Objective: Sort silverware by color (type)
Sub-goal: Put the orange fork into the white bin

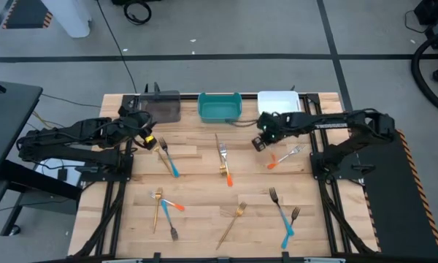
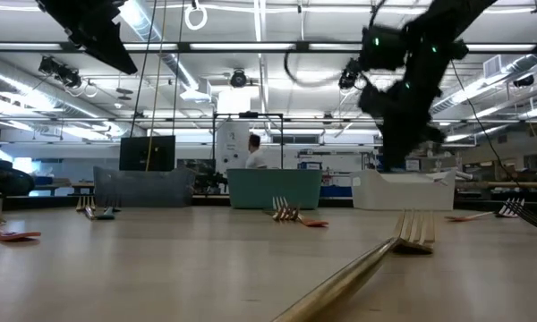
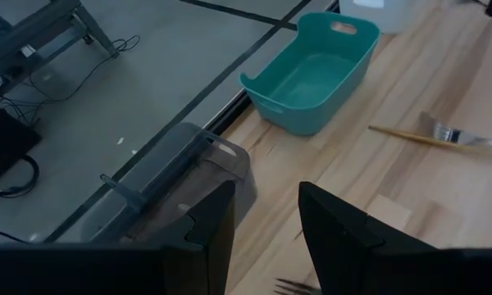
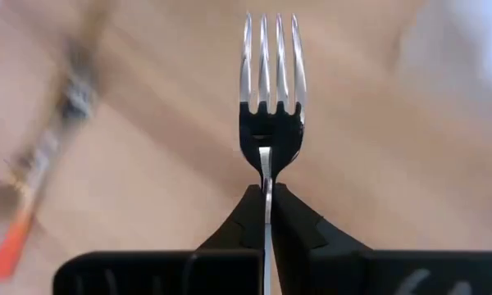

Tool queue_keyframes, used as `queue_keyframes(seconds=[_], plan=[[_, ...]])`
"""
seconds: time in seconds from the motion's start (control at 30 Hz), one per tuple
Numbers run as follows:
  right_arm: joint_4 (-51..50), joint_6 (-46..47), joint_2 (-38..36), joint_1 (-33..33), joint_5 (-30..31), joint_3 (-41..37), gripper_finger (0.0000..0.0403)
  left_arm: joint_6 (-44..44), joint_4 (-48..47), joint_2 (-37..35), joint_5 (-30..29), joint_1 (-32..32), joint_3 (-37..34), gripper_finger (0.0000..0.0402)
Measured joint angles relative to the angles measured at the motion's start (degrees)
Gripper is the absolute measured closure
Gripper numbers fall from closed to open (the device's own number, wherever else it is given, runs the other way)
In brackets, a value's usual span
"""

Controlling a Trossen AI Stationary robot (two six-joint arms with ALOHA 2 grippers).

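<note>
Left side first: the left claw (image 1: pixel 147 139) hangs over the tabletop (image 1: pixel 204 219) near the far left corner, just in front of the smoky grey bin (image 1: pixel 163 107). Its fingers (image 3: pixel 209 225) are spread apart with nothing between them. Right beside it lies a blue-handled fork (image 1: pixel 168 158), and nearer the front left there's a little pile: a gold fork (image 1: pixel 158 208) crossed by a blue and orange utensil (image 1: pixel 172 207).

Middle of the far edge has the teal bin (image 1: pixel 219 107), empty from what the left wrist view shows. In front of it a gold fork and an orange-handled fork (image 1: pixel 224 162) lie almost together. Closer to the front edge sits another gold fork (image 1: pixel 233 222), the one looming big in the low view.

Over to the right, the right claw (image 1: pixel 260 142) is up off the tabletop in front of the white bin (image 1: pixel 279 101), pinched tight on a silver-headed fork (image 4: pixel 271 90), tines sticking straight out past the fingertips. Can't see its handle colour. Just to the right of it an orange-handled fork (image 1: pixel 283 156) lies on the wood, and two blue-handled forks (image 1: pixel 283 213) sit near the front right.
</note>
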Motion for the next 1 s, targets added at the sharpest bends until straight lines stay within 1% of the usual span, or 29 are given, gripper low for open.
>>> queue_keyframes(seconds=[0.1,0.17,0.23,0.3,0.37,0.47,0.53,0.63,0.7,0.83,0.93,1.0], plan=[[0.35,-8.08,-2.28,-1.83,6.49,3.78,0.0392,-4.48,1.27,-0.01,-0.03,0.0,0.0,0.0259],[3.34,-14.86,-4.08,-3.53,11.39,6.28,0.0392,-7.27,1.55,0.01,-0.02,0.01,0.02,0.0259],[6.34,-23.32,-5.41,-5.6,15.81,7.86,0.0392,-9.84,1.83,0.0,-0.02,0.02,0.02,0.0259],[9.72,-32.6,-6.12,-8.06,18.82,8.22,0.0392,-12.26,2.37,0.01,-0.03,0.0,0.02,0.0259],[12.72,-41.56,-6.5,-10.94,19.27,8.25,0.0392,-14.06,3.08,0.01,-0.04,0.0,0.02,0.0259],[13.08,-52.23,-5.53,-15.38,17.51,8.29,0.0392,-15.72,5.03,-0.01,-0.16,0.02,0.02,0.0259],[11.88,-55.22,-3.85,-18.51,15.58,8.27,0.0392,-16.33,6.14,0.01,-0.18,0.0,0.02,0.0259],[9.13,-56.36,-0.95,-22.49,9.62,8.27,0.0392,-16.34,7.74,0.01,-0.21,0.02,0.02,0.0259],[6.15,-56.57,1.32,-23.93,8.06,8.25,0.0391,-16.38,9.09,0.03,-0.23,0.01,0.02,0.0259],[2.77,-58.35,4.34,-24.04,12.36,8.25,0.0385,-16.35,11.84,0.52,-0.23,0.02,0.02,0.0259],[2.47,-59.08,5.67,-24.03,12.96,8.25,0.037,-15.92,12.6,1.23,-0.25,0.01,0.07,0.0259],[2.49,-57.31,6.31,-23.88,12.66,8.25,0.0358,-14.93,12.41,1.83,-0.01,0.02,0.04,0.0259]])
